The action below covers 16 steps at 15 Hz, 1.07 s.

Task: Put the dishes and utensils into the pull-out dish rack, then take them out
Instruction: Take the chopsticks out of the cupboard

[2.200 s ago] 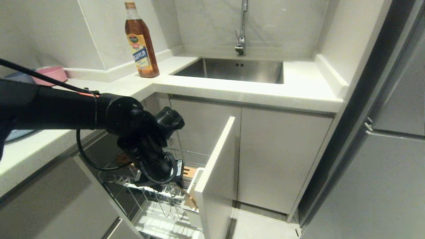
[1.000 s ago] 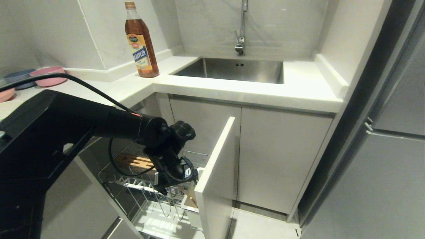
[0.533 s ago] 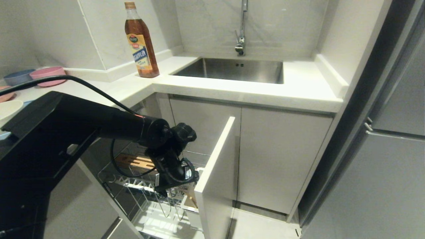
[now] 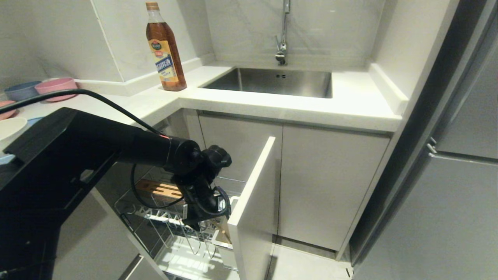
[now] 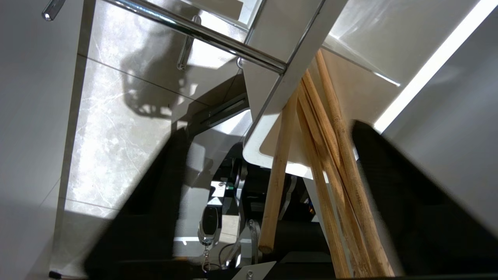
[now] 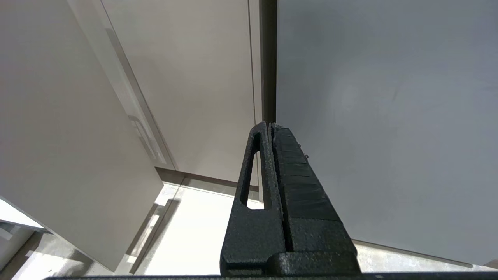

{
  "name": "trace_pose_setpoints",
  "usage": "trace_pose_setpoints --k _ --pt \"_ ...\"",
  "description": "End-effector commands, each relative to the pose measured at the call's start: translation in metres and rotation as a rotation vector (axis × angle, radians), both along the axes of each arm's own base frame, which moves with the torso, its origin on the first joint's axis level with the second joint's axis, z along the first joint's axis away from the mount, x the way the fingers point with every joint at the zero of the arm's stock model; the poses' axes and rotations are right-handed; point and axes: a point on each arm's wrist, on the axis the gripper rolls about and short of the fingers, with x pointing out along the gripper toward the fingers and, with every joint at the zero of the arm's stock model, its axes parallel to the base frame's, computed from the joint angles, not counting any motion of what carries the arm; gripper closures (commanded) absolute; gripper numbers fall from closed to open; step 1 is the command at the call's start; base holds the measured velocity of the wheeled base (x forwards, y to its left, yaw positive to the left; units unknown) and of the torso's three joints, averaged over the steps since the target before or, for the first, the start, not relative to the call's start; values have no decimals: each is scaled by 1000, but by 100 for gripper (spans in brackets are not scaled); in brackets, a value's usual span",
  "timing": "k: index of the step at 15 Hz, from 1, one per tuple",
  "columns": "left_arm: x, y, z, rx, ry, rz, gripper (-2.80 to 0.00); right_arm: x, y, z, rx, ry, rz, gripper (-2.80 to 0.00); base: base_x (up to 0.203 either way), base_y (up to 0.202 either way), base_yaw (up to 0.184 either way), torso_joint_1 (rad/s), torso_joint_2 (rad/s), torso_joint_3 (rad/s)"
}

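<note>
While the pull-out dish rack [image 4: 171, 221] stood drawn out from under the counter, its white front panel [image 4: 253, 202] angled toward the robot's right, the left gripper [image 4: 202, 223] hung low inside it, just behind that panel and over the white utensil cup [image 4: 218, 243] at the rack's front end. From the left wrist camera, the 2 black fingers [image 5: 408, 202] stood well apart on either side of the chopsticks [image 5: 334, 163], which leaned in the white cup with their upper ends reaching toward the camera. 1 stick [image 5: 276, 182] lay apart from the rest of the bundle. Neither finger could be seen pressing on the wood, so the jaws were spread around the sticks rather than clamped on them. A chrome rail [image 5: 202, 33] of the rack ran off to the left of the cup.

Behind the gripper, the slotted wooden strip [image 4: 159, 189] sat on the wire basket, and the white drip tray [image 4: 186, 260] showed below the upright prongs. On the counter at the far left, part of a white bowl [image 4: 9, 130] was visible, with a pink bowl [image 4: 56, 87] and a grey-blue bowl [image 4: 21, 90] further back. A brown bottle [image 4: 165, 48] stood near the sink [image 4: 272, 81].

The right gripper [image 6: 271, 128] hung by the cabinet fronts, its 2 fingers pressed flat together with nothing between them.
</note>
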Motion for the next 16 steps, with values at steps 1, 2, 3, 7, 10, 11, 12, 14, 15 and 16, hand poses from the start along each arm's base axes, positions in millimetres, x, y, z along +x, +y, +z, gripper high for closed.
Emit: trace_pose_setpoints --k 1,2,3,7,10,11,12,14,15,16 --pt "0 0 -1 3 4 5 0 0 0 0 -1 0 0 0 0 0 0 0 0 0" --pt "0 0 -1 2 3 5 0 0 0 0 1 0 0 0 0 0 0 0 0 0" --pt "0 0 -1 2 4 5 0 0 0 0 1 0 0 0 0 0 0 0 0 0" --pt "0 -1 -2 3 6 3 0 0 0 0 -1 0 0 0 0 0 0 0 0 0" --pt "-1 -2 -2 2 6 6 0 0 0 0 0 0 0 0 0 0 0 0 0 0" --pt "-2 -4 -1 -1 6 11 0 0 0 0 0 0 0 0 0 0 0 0 0 0" --pt "-2 -4 -1 -2 4 13 0 0 0 0 -1 0 0 0 0 0 0 0 0 0" --pt "-7 -5 11 -17 -22 12 0 0 0 0 0 0 0 0 0 0 0 0 0 0" --pt "-11 -5 21 -31 -43 16 0 0 0 0 0 0 0 0 0 0 0 0 0 0" --pt "-16 -5 32 -43 -64 19 0 0 0 0 -1 0 0 0 0 0 0 0 0 0"
